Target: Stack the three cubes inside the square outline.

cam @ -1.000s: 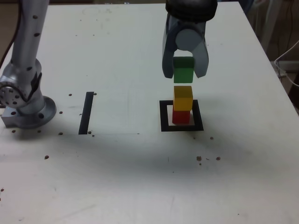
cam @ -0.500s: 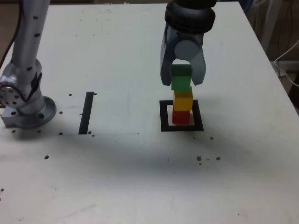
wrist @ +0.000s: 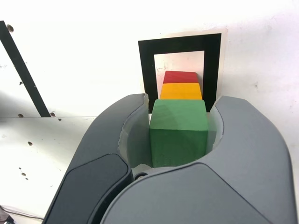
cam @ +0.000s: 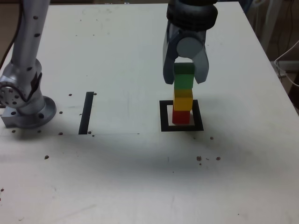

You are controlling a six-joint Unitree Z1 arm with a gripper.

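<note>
Gripper (cam: 185, 74) jaws bracket the green cube (cam: 183, 78) just above yellow cube (cam: 182, 99) and red cube (cam: 181, 116) in the square outline (cam: 163, 115); they pinch it. Uneven release or a brushing lift could topple the stack.

The hand (wrist: 180, 140) is showing smooth grey plastic shells with a dull sheen, and paler, matt lining on the inner faces. The green cube (wrist: 179, 131), the yellow cube (wrist: 181, 91) and the red cube (wrist: 181, 77) are looking matt, with flat solid colour and slightly soft edges. The square outline (wrist: 148, 65) is appearing as matt black print on white paper. The tabletop (cam: 126, 60) is looking smooth, white and lightly speckled. The arm's base (cam: 23, 100) is gleaming like brushed metal.
</note>
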